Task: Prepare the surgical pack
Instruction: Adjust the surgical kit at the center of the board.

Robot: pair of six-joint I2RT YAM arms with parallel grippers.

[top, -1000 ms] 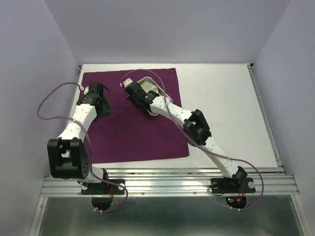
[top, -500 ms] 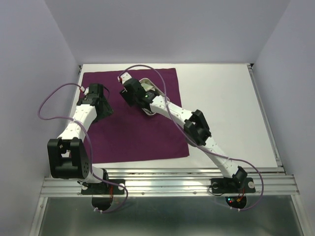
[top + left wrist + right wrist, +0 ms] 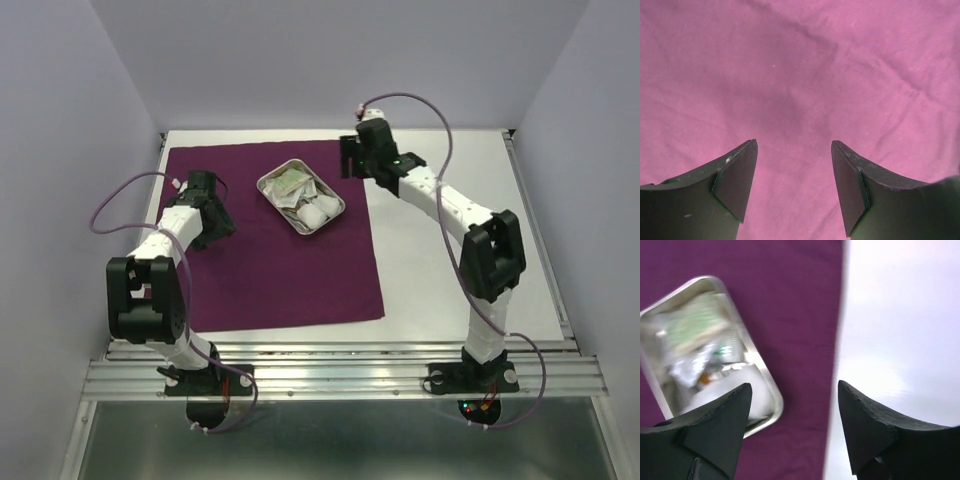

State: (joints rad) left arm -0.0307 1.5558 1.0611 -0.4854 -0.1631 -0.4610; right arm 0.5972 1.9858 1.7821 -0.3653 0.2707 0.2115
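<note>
White worktop carries the purple drape spread flat; the filled steel tray stands on its far part, probably for wrapping. Left pincer and right pincer hover with jaws apart, holding nothing.

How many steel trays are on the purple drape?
1. The steel tray lies on the far middle of the purple drape, holding packets and white gauze; no other shows.
</note>
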